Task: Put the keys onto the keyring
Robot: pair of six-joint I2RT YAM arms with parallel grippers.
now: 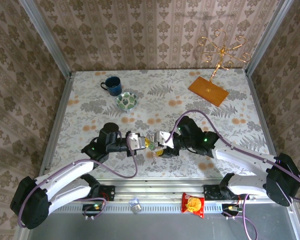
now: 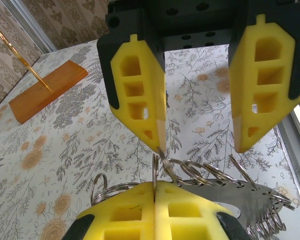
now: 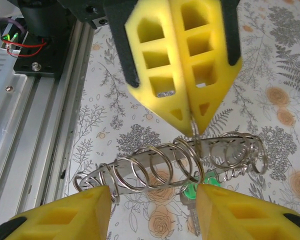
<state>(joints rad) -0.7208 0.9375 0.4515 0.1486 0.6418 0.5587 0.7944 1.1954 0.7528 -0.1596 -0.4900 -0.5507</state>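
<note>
left pincer [image 3: 192, 131]: pressed together, pinching one loop of the keyring [image 3: 155, 167], its row of split rings running left to right across the lower frame; right pincer [image 2: 200, 147]: spread, beside that row; green-tagged key [image 3: 190, 191] beneath it, nearer the right pincer

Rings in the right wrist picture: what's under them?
A green tag and part of a key, over the flowery table. The rings and a yellow finger cover the rest, so whether it hangs on a ring is hidden.
</note>
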